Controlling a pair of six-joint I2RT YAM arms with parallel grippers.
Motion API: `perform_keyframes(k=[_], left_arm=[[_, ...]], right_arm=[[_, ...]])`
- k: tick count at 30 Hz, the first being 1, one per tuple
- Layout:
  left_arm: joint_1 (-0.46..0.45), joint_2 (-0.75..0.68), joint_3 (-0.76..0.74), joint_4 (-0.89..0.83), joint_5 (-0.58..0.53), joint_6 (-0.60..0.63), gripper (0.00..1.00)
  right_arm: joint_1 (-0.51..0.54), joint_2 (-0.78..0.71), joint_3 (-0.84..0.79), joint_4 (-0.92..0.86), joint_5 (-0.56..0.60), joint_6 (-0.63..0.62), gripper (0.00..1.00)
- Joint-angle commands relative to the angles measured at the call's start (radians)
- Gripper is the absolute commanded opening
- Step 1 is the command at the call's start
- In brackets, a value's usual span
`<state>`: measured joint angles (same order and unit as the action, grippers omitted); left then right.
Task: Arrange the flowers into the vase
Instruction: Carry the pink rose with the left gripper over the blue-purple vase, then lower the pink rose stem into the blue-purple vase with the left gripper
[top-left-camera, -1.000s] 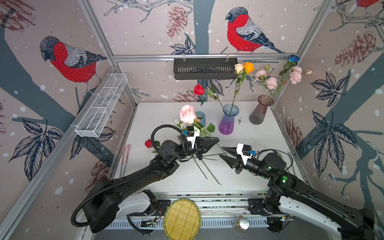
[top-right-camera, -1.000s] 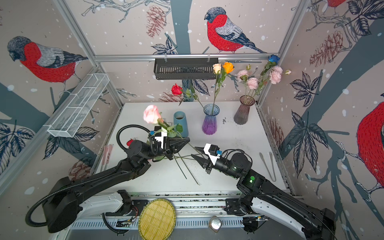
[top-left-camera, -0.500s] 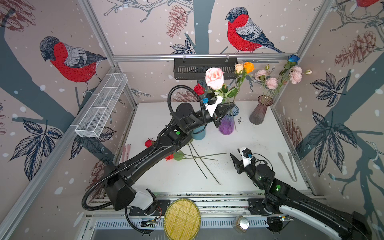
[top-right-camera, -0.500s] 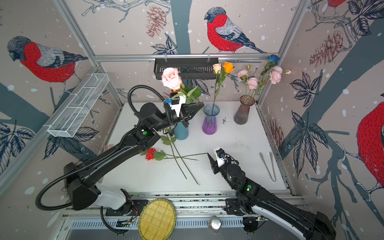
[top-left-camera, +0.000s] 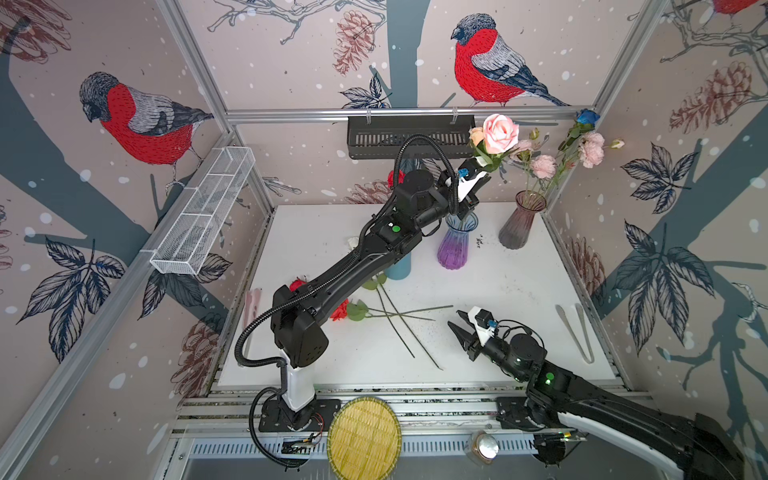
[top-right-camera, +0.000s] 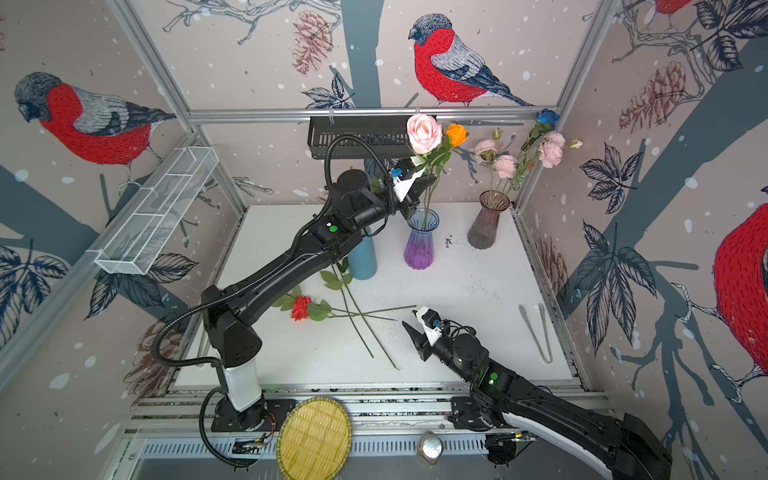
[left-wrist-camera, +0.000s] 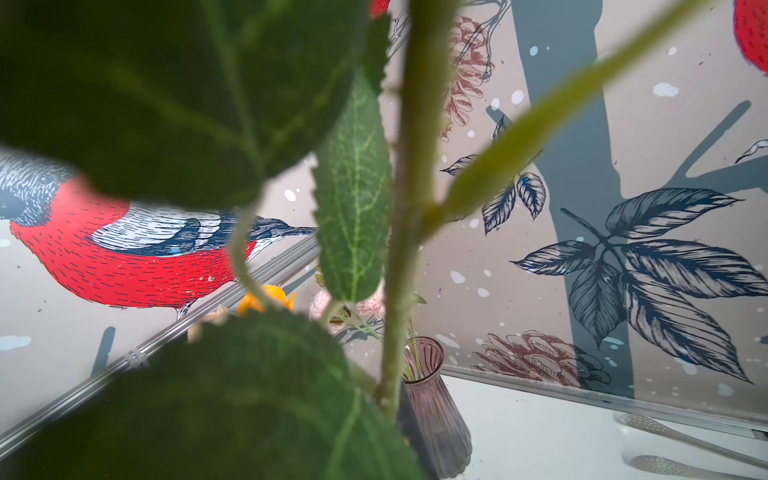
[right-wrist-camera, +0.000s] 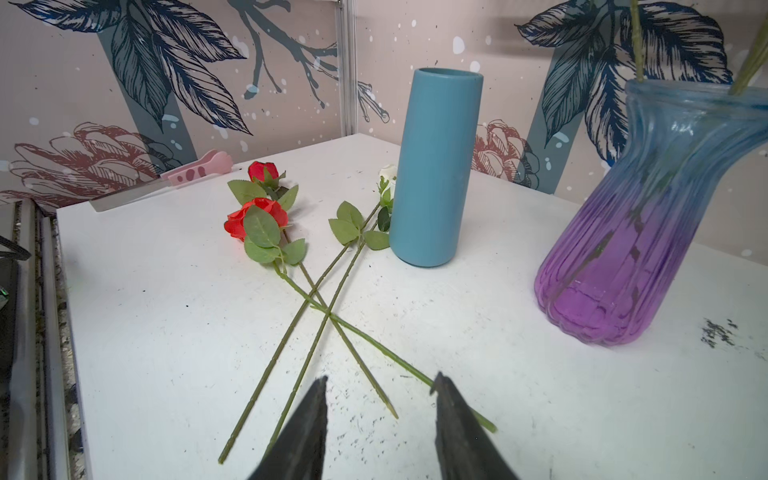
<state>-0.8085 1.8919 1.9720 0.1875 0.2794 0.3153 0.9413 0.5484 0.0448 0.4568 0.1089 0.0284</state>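
Pink rose (top-left-camera: 500, 132) rides high at about one o'clock on the scene, its stem pinched in the clenched fingers of the left gripper (top-left-camera: 478, 176), right above the blue-to-purple glass vase (top-left-camera: 457, 241). That vase already has an orange rose (top-right-camera: 456, 134) and a cream one standing in it. From the left wrist view the stem (left-wrist-camera: 405, 232) runs straight through the frame with leaves crowding round, so the stem's lower tip is hidden; I cannot tell whether it has entered the vase mouth.

To do this well, I'd say the arm should keep the stem near upright, line its tip over the open part of the rim clear of the stems inside, and lower slowly, letting go only once the tip has sunk deep enough that the bloom won't tip out. Leaves could snag on the rim.

Right gripper (right-wrist-camera: 378, 399) hangs low at five o'clock with fingers parted and empty, just short of the stem ends of two red roses (right-wrist-camera: 255, 216) and a white rose (right-wrist-camera: 388, 172) lying crossed on the worktop (top-left-camera: 498, 291) beside the blue cylinder vase (right-wrist-camera: 434, 166).
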Motion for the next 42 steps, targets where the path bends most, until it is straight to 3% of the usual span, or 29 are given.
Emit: perform_keyframes(k=[1,7,16,25,35,37,40,42], left_arm=[[0.002,0.029,0.064,-0.024,-0.031,0.052,0.0],[0.022,0.079,0.119,-0.075,-0.027,0.001,0.0],[0.077,0.267,0.386,-0.36,-0.02,-0.176,0.0],[0.19,0.355,0.427,-0.329,0.116,-0.402,0.0],[0.2,0.417,0.49,-0.349,0.18,-0.437,0.0],[0.198,0.418,0.49,-0.36,0.185,-0.433,0.09],[0.198,0.416,0.492,-0.381,0.174,-0.427,0.53],[0.198,0.408,0.494,-0.4,0.155,-0.422,0.68]], right_arm=[[-0.001,-0.002,0.004,0.045,-0.006,-0.006,0.43],[-0.001,0.007,0.005,0.052,0.007,-0.007,0.42],[-0.002,0.019,0.005,0.062,0.015,-0.006,0.41],[-0.002,0.024,0.0,0.068,0.017,0.001,0.39],[-0.004,0.035,-0.004,0.079,0.026,0.007,0.39],[-0.003,0.038,-0.006,0.082,0.028,0.007,0.39],[-0.004,0.044,-0.003,0.087,0.026,0.008,0.39],[-0.004,0.05,-0.003,0.088,0.025,0.008,0.39]])
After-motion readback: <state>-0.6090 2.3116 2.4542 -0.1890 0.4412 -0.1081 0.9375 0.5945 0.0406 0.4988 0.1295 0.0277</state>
